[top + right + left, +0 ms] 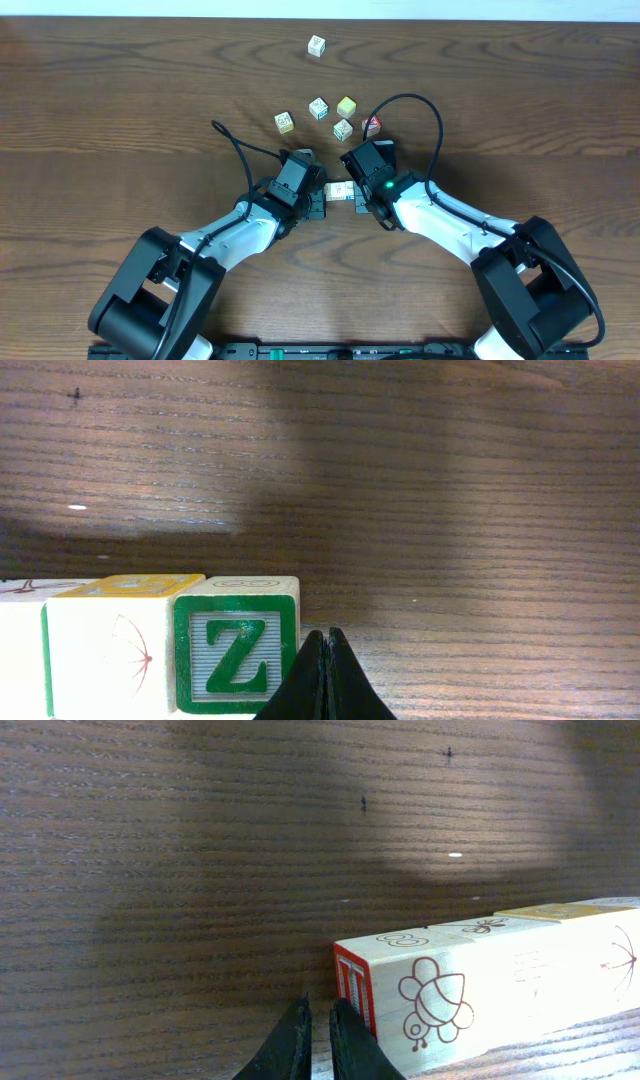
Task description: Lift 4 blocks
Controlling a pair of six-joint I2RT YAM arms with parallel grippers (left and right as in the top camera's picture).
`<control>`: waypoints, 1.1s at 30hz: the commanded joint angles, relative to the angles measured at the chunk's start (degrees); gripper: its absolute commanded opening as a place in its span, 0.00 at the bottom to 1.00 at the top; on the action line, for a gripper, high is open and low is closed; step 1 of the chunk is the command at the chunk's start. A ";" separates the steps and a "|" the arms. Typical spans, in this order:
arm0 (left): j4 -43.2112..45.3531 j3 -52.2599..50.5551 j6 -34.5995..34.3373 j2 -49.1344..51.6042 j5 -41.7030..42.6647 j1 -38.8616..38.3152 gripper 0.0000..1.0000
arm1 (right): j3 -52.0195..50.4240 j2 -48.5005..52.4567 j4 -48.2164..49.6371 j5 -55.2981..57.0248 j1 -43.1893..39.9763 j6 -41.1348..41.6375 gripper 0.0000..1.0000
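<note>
- The blocks [340, 190] lie end to end in one short row between the two hands, at the middle of the tabletop [120, 100].
- Left hand [318, 1012]: closed, with only a slit between the fingers and nothing in it, tips just beside the row's red-edged end.
- Right hand [326, 642]: fully closed and empty, tips against the Z block [237, 655] at the other end.
- I cannot tell whether the row rests on the tabletop or hangs clear of it.
- Further back stand loose cubes, among them a yellow cube [346, 106] and a red cube [371, 126].
</note>
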 commanded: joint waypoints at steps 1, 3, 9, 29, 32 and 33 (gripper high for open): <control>1.42 0.70 1.46 0.00 8.22 -2.58 0.10 | 1.49 0.17 1.09 -8.41 4.13 0.83 0.01; 1.40 0.70 1.88 0.00 8.20 -2.58 0.10 | 1.49 0.17 1.05 -8.00 4.13 0.83 0.01; 1.40 0.70 1.88 0.00 8.20 -2.58 0.10 | 1.49 0.17 1.07 -6.34 4.13 0.79 0.01; 1.18 0.70 2.05 0.00 7.80 -2.58 0.10 | 1.49 0.17 1.53 -5.27 4.13 2.67 0.01; 1.20 0.70 2.05 0.00 7.80 -2.58 0.11 | 1.51 0.17 1.57 -5.31 4.13 3.87 0.01; 1.20 0.70 2.05 0.00 7.80 -2.58 0.10 | 1.51 0.17 1.60 -5.51 4.13 3.87 0.01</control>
